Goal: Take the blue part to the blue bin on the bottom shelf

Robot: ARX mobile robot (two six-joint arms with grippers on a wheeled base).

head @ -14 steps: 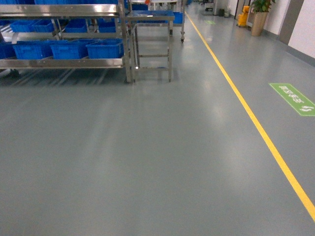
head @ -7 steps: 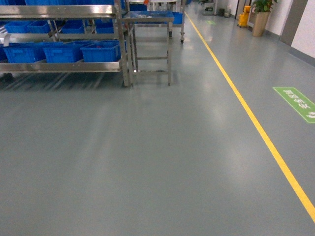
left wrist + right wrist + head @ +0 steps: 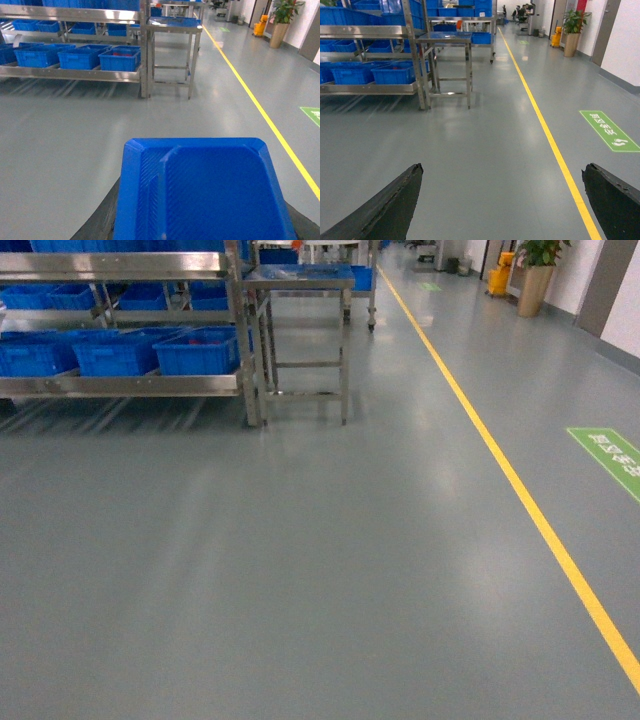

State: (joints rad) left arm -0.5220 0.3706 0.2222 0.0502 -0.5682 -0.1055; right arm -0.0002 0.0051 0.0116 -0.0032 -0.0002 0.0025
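Stainless steel rack (image 3: pixel 120 270) far ahead across grey floor (image 3: pixel 300 570). On its bottom shelf (image 3: pixel 120 385), blue bin (image 3: pixel 118 352), mouth up, long axis unclear, just left of a crate (image 3: pixel 200 350) showing red. Well apart from right gripper (image 3: pixel 502 166), fingers spread wide. Left gripper holding blue tray (image 3: pixel 200 190), jaws partly open. Blue part plainly seen at left gripper. Steel table (image 3: pixel 300 280) just right of the rack, yellow line (image 3: pixel 520 500) farther right.
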